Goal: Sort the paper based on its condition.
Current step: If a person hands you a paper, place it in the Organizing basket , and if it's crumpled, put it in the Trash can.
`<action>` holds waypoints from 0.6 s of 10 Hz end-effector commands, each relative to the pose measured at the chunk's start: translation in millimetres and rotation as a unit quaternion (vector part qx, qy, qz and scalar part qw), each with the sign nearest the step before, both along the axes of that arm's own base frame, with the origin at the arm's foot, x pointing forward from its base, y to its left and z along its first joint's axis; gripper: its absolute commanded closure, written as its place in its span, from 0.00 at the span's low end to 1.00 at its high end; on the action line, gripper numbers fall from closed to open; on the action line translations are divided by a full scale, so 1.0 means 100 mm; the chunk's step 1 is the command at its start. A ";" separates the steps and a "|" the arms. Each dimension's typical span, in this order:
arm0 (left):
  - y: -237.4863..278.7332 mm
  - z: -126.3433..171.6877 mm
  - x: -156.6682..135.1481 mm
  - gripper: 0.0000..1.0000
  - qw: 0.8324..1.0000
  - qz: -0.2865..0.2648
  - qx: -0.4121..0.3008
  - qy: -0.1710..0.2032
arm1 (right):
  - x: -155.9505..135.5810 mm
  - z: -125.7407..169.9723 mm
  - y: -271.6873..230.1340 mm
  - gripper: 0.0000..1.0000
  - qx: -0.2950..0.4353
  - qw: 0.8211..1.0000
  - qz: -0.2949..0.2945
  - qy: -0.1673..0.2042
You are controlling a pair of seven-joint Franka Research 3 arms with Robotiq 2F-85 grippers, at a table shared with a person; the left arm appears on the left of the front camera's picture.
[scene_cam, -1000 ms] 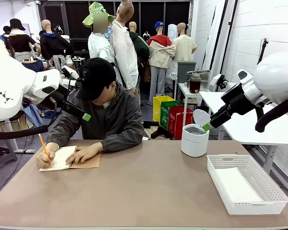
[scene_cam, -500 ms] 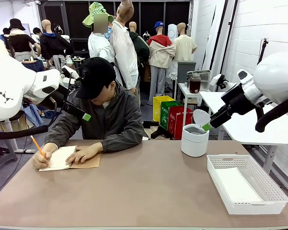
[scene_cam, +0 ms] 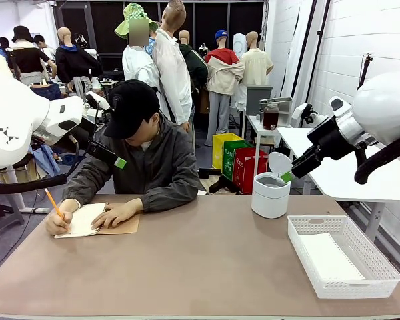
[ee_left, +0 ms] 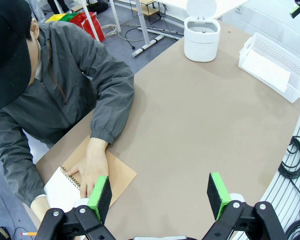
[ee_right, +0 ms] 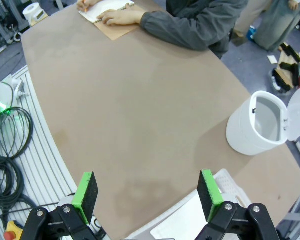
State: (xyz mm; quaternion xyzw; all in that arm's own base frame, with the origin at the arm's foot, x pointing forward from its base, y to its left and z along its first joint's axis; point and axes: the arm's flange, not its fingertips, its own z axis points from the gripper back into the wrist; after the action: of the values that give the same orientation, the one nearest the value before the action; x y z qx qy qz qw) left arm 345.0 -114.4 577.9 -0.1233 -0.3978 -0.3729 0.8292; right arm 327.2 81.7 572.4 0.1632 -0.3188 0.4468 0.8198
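Front view shows a person (scene_cam: 143, 157) seated at the far side of the brown table (scene_cam: 200, 267), bent over a spiral-bound notebook (scene_cam: 93, 220) lying open at the table's left far corner; one hand (scene_cam: 58, 223) holds a pencil (scene_cam: 53, 202) on the page, the other hand (scene_cam: 117, 215) lies flat on the notebook; a white lidded bin (scene_cam: 271, 190) stands with its lid up at the far right, and near it, toward the robot, sits a white mesh basket (scene_cam: 341, 257) with a sheet of the paper (scene_cam: 330, 259) lying flat inside; both arms are raised above the table, well apart from everything on it; left wrist view has the left gripper (ee_left: 160, 192) with its jaws spread wide and nothing between them, high over the table's left part; right wrist view has the right gripper (ee_right: 147, 192) likewise wide open and empty, above the table edge beside the basket.
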 end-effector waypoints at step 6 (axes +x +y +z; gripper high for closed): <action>0.01 0.01 0.00 0.00 1.000 -0.001 -0.001 0.005 | 0.01 0.01 0.00 0.00 -0.001 1.000 0.003 0.001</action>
State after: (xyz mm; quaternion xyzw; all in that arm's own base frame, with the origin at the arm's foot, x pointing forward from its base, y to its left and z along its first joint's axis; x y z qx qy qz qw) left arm 345.0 -114.4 577.9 -0.1233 -0.3978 -0.3729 0.8292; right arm 327.2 81.7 572.4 0.1632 -0.3188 0.4468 0.8198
